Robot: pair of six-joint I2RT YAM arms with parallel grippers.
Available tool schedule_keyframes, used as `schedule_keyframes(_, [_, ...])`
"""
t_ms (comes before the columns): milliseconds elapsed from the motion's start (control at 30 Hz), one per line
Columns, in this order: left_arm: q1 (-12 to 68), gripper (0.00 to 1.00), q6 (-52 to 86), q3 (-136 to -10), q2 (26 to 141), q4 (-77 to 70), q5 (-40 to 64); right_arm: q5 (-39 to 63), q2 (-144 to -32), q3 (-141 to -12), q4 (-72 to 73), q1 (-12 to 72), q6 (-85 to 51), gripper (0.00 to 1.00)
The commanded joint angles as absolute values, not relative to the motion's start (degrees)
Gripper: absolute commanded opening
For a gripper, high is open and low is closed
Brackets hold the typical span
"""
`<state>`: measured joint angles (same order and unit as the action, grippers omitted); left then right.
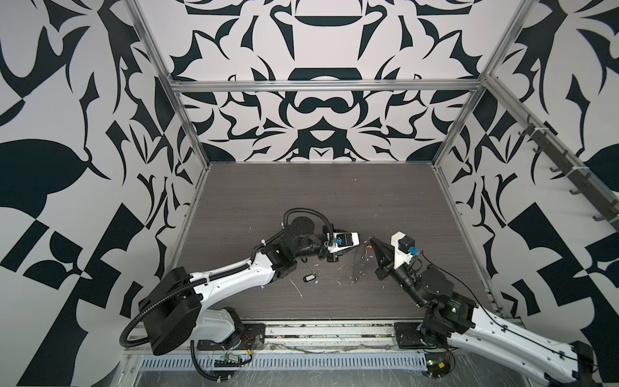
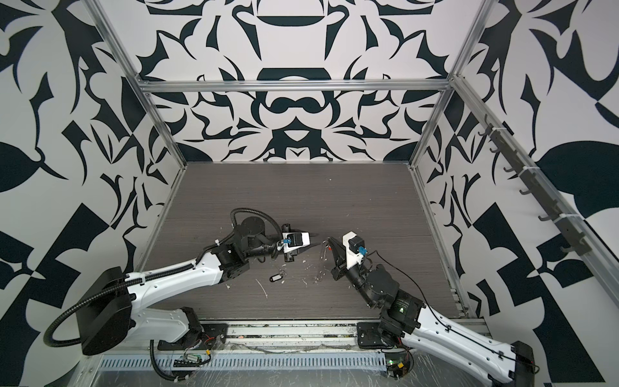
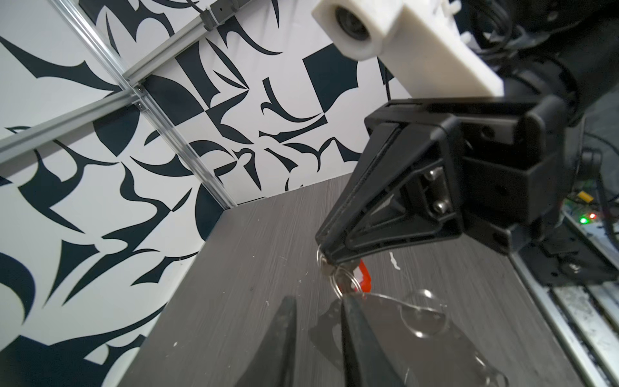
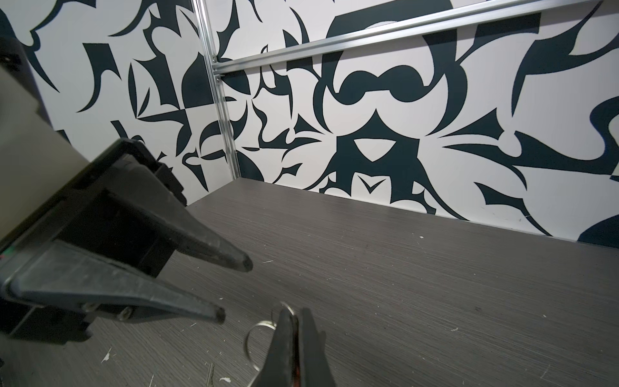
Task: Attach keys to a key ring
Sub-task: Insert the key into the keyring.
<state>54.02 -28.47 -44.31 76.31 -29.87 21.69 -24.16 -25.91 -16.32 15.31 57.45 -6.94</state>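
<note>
Your right gripper [image 3: 327,257] is clenched on the bunch of silver metal keys with the red-orange plastic tag [image 3: 335,271]. It pinches the bunch up by the small split ring [image 3: 350,284], so the tag dangles free below the tips, above the dark grey wood-grain tabletop [image 1: 301,201]. The large thin round grey key ring [image 1: 359,264] stands almost on edge just under that grip, beside the tag. Whether it hangs from the bunch or props on the table cannot be told from these views. Holding the bunch aloft like this looks meant to present it to your other arm. Your left gripper [image 4: 232,289] faces it with its jaws apart and nothing between them. One fingertip [image 3: 353,311] sits right at the split ring, well placed to steady or feed the hoop. The second bunch of silver keys with the black plastic white-label tag [image 1: 310,278] lies flat on the table near the left wrist, so I judge it waits its turn.
</note>
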Motion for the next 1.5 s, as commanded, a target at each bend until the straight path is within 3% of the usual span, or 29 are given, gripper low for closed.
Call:
schedule_keyframes(0, [53.9,0.33,-28.4,-44.5,75.4,-31.0,22.1,-26.0,-25.5,-18.5,17.1,57.3,-6.5,0.0])
schedule_keyframes(67, [53.8,0.38,-28.1,-43.6,75.1,-32.7,21.8,-26.3,-25.6,-18.5,17.0,57.2,-6.3,0.0])
schedule_keyframes(267, [53.9,0.39,-28.0,-43.5,75.0,-32.7,22.2,-26.5,-26.4,-19.0,16.6,57.2,-5.8,0.0])
schedule_keyframes(867, [53.9,0.37,-32.4,-53.6,81.1,-14.3,24.2,-27.4,-24.4,-17.2,18.6,57.2,-4.9,0.0])
schedule_keyframes(1467, [54.8,0.33,-32.0,-56.1,82.6,-12.1,24.6,-25.7,-25.0,-17.0,19.7,57.2,-4.2,0.0])
